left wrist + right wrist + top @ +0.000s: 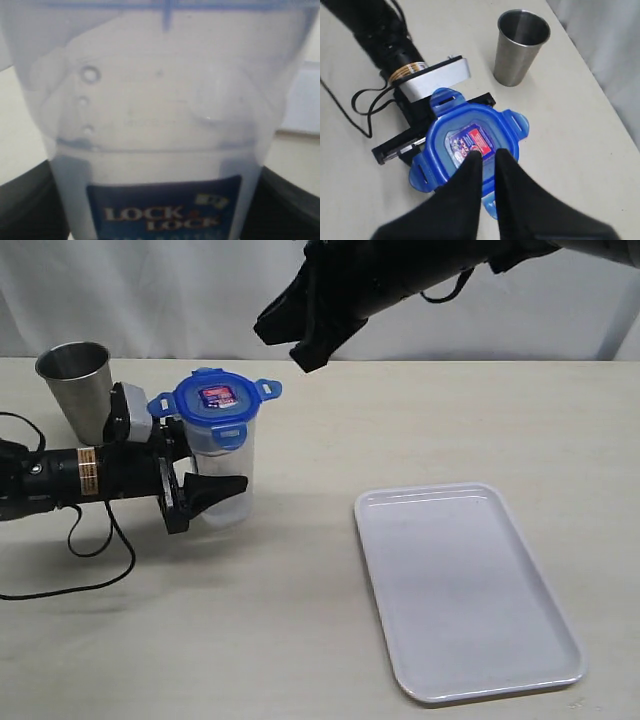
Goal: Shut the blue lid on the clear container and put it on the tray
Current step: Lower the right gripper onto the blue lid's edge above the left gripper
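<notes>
Nearest the front edge of the worktop (290,630), toward its front right corner, the tray (465,590) is lying flat with nothing being carried on it. Toward the back left corner, a grey metal cup (78,385) is standing upright, just beside the left arm. Along the left edge a black cable (95,540) is being trailed from that arm in loose loops. The left gripper (225,472) is being held level with the worktop, and its fingers are being pressed against the two sides of the clear container (228,460), which is being pinched low on its body. This container is standing upright on the left half of the worktop, well apart from the tray. In the left wrist view its ridged wall and a dark label are filling the frame. The blue lid (215,400) is being carried on top of the container, its red-and-white sticker facing up, and in the right wrist view its tabs are being shown splayed outward. Above and to the right of the lid, the right gripper (488,155) is being held in the air, its fingers brought almost together with only a thin slit between them and nothing being gripped.
</notes>
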You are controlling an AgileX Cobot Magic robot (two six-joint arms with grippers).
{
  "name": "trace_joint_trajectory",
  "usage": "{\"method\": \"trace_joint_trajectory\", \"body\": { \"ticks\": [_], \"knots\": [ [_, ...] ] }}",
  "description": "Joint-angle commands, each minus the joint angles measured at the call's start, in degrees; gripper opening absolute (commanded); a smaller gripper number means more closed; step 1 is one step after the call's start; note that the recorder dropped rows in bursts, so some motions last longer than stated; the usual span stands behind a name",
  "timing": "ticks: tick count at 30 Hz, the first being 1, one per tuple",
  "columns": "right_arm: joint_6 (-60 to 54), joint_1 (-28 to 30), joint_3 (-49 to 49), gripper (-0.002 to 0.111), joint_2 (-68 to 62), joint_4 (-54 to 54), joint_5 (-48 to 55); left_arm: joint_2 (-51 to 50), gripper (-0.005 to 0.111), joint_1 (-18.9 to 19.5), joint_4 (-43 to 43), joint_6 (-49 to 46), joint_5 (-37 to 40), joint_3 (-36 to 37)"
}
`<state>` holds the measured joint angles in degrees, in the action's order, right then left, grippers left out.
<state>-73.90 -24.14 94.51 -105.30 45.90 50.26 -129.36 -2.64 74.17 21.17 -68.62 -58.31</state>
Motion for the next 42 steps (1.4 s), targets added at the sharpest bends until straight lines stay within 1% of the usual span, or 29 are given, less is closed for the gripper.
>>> {"method": "trace_joint_trajectory", "body": {
  "ticks": [1,5,6,7,8,9,11,14,17,22,29,34,39,42],
  "knots": [
    [-4.6,-0.8,0.1,0.022,3.0,-5.0,6.5,0.0,0.0,0.0,10.1,1.1,-1.3,-2.8],
    [-0.1,-4.2,0.1,0.036,3.5,-12.5,8.2,0.0,0.0,0.0,13.3,-0.4,-1.3,-3.2],
    [3.3,-5.6,0.1,0.039,3.3,-14.6,7.1,0.1,0.0,0.0,13.4,-0.4,-1.3,-3.2],
    [12.3,-8.4,0.1,0.043,2.9,-19.3,3.4,0.1,0.0,0.0,13.6,-0.4,-1.3,-3.2],
    [16.5,-10.0,0.1,0.045,2.9,-22.9,2.5,0.1,0.0,0.0,13.6,-0.4,-1.3,-3.2],
    [19.9,-13.3,0.1,0.045,2.8,-29.9,3.0,0.1,0.0,0.0,13.6,-0.4,-1.3,-3.2],
    [22.1,-17.1,0.1,0.045,2.8,-35.1,4.5,0.1,0.0,0.0,13.6,-0.4,-1.3,-3.2],
    [20.6,-20.0,0.1,0.045,2.3,-35.1,3.2,0.1,0.0,0.0,13.6,-0.3,-1.3,-3.2],
    [20.7,-20.6,0.1,0.045,-0.9,-36.9,1.9,0.1,0.0,0.0,13.7,-0.1,-1.3,-3.2],
    [26.6,-20.6,0.1,0.045,-5.3,-46.7,-1.5,0.1,0.0,0.0,13.7,-0.1,-1.3,-3.2],
    [26.0,-20.6,0.1,0.045,-8.0,-47.3,-1.6,0.1,0.0,0.0,13.6,-0.1,-1.3,-3.2],
    [21.8,-20.6,0.1,0.045,-10.4,-47.2,0.3,0.1,0.0,0.0,13.6,0.0,-1.3,-3.2],
    [20.8,-20.6,0.0,0.045,-13.1,-48.2,0.4,0.1,0.0,0.0,13.6,0.0,-1.3,-3.2],
    [20.9,-20.6,0.0,0.042,-14.7,-50.5,0.6,0.1,0.0,0.0,13.6,0.0,-1.3,-3.2]
  ]
}}
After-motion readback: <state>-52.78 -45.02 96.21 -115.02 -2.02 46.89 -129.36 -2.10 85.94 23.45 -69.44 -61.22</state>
